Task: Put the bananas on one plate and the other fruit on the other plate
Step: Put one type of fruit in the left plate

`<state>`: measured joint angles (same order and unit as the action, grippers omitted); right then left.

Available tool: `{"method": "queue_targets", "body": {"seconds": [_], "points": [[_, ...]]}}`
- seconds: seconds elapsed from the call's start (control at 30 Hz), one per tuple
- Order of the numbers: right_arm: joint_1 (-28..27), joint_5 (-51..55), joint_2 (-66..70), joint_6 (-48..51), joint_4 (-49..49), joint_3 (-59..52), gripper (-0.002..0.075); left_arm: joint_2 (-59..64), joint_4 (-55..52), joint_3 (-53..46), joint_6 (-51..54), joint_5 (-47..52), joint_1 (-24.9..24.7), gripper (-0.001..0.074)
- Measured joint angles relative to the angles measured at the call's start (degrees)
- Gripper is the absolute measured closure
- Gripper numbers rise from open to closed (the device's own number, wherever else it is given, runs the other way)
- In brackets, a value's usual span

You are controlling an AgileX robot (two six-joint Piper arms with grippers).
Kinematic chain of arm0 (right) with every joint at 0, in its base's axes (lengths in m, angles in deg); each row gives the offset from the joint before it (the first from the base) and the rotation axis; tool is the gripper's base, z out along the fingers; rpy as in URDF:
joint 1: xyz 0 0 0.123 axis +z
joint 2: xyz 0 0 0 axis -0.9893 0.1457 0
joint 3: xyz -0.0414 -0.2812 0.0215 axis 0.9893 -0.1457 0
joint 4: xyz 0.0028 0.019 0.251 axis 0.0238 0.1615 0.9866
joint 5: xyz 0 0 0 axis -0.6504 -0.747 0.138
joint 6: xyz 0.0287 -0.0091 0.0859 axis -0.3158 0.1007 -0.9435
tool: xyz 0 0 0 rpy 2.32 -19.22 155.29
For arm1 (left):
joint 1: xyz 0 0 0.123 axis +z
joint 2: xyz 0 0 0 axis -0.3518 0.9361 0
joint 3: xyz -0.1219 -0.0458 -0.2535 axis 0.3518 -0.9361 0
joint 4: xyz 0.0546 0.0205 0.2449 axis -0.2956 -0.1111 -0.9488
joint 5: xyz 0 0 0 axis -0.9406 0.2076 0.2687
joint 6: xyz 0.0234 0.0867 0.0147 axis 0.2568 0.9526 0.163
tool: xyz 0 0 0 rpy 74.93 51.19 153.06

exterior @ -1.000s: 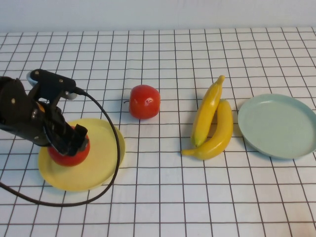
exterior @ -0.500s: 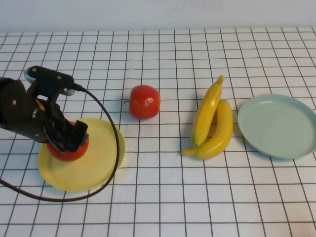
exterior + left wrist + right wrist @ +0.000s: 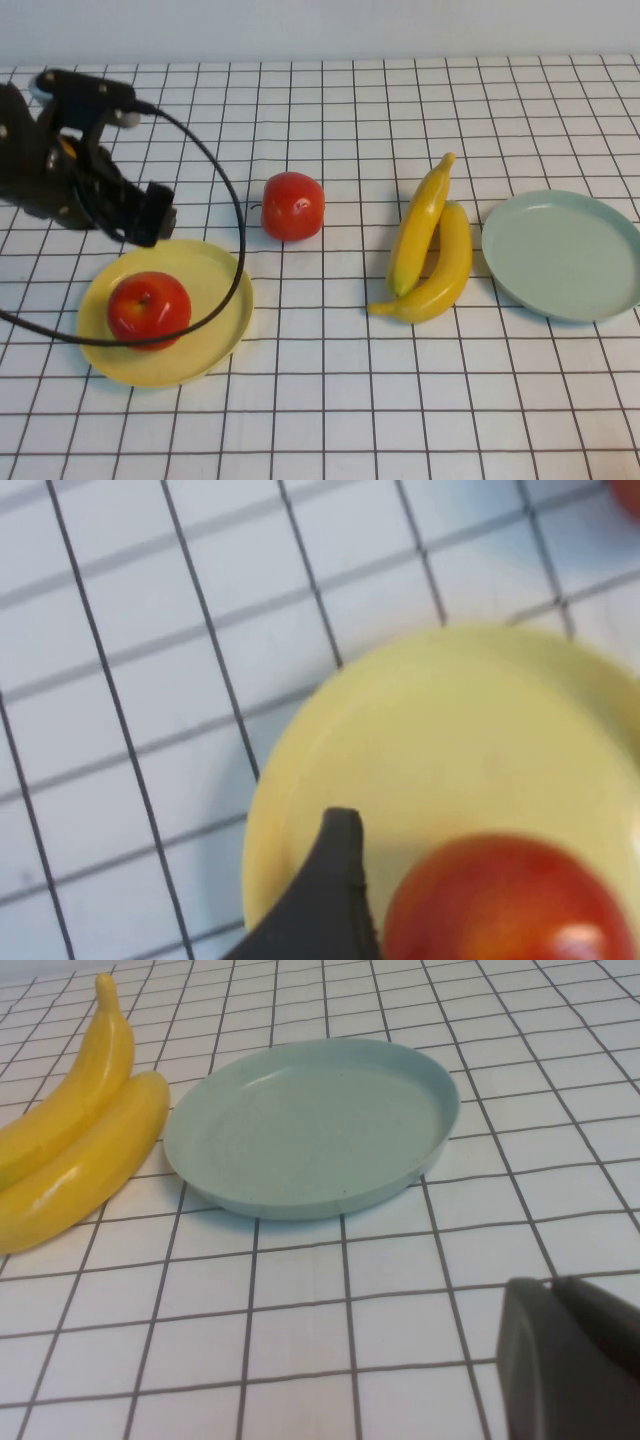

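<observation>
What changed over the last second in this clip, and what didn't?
The left gripper let go of the apple it was clamped on and rose back off the yellow plate, so the apple now sits free on it. The second apple, both bananas and the blue-green plate kept their places. The right gripper appears only in its own wrist view, near the blue-green plate.
</observation>
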<state>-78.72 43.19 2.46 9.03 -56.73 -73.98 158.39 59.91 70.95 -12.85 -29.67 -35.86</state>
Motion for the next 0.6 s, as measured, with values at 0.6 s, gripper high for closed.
{"method": "queue_targets", "body": {"seconds": [0.6], "points": [[0.0,0.0,0.0,0.0,0.0,0.0,0.0742,24.4,7.22,27.08,-2.79,2.19,-11.12,0.0067]]}}
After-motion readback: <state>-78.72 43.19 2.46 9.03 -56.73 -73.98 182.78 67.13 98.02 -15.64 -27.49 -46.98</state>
